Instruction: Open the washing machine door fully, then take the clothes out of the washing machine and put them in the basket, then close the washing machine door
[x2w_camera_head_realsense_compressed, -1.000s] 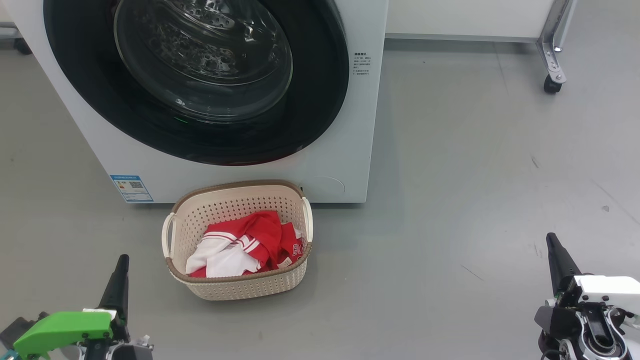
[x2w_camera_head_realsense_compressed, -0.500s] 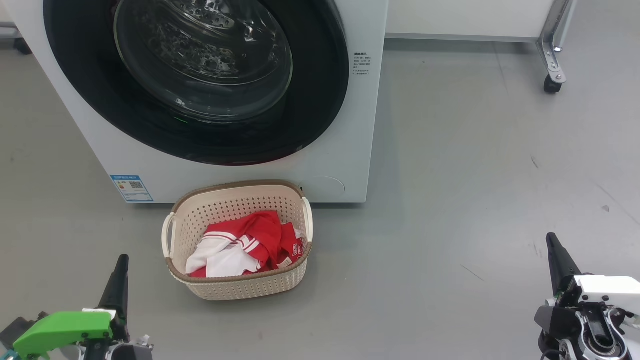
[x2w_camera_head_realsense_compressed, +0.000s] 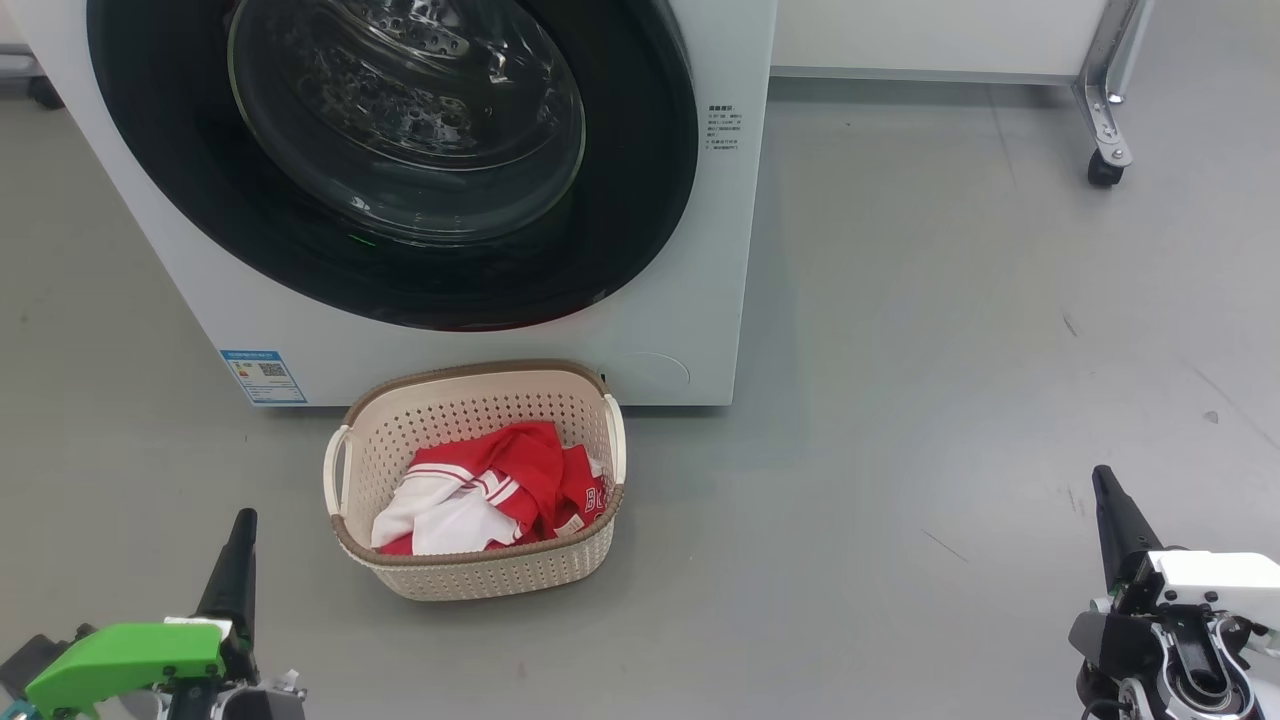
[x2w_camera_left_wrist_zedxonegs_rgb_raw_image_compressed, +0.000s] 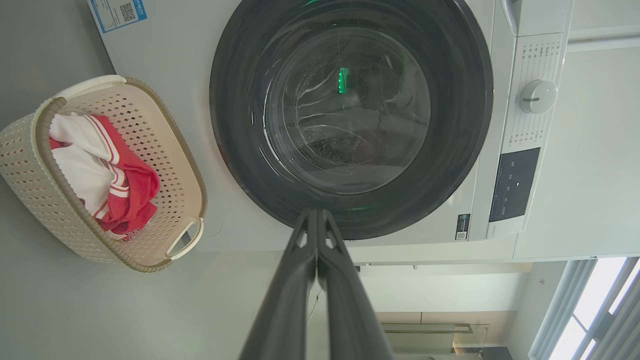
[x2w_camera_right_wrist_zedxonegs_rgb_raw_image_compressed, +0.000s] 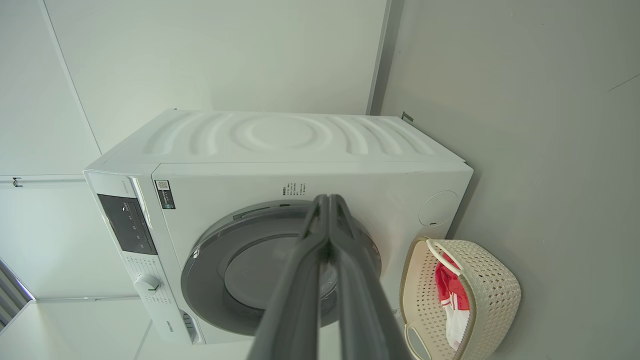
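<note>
Where the washing machine (x2w_camera_head_realsense_compressed: 720, 330) stood on the grey floor (x2w_camera_head_realsense_compressed: 920, 330), its white lower front was closely approached by the back rim of the basket (x2w_camera_head_realsense_compressed: 470, 372); whether the two touched could not be told. The washing machine door (x2w_camera_head_realsense_compressed: 650, 200) was seen shut against the front, its black rim running close to the cabinet's right edge. The clothes (x2w_camera_head_realsense_compressed: 520, 475) were piled inside the basket, below its brown rim. A wide stretch of bare floor was afforded to the right of the machine and basket, bounded at the far right by a metal leg on a castor (x2w_camera_head_realsense_compressed: 1104, 160). A narrower strip was afforded on the basket's left, beneath the blue label (x2w_camera_head_realsense_compressed: 262, 376).

The left gripper (x2w_camera_head_realsense_compressed: 243, 518) was held low at the lower left of the head view, pointed up toward the machine and kept well apart from the basket. The right gripper (x2w_camera_head_realsense_compressed: 1101, 474) was held at the lower right over bare floor, its tip leaned slightly leftward. In both wrist views the fingers (x2w_camera_left_wrist_zedxonegs_rgb_raw_image_compressed: 295, 280) were pressed together along their length, and nothing was gripped by either.
</note>
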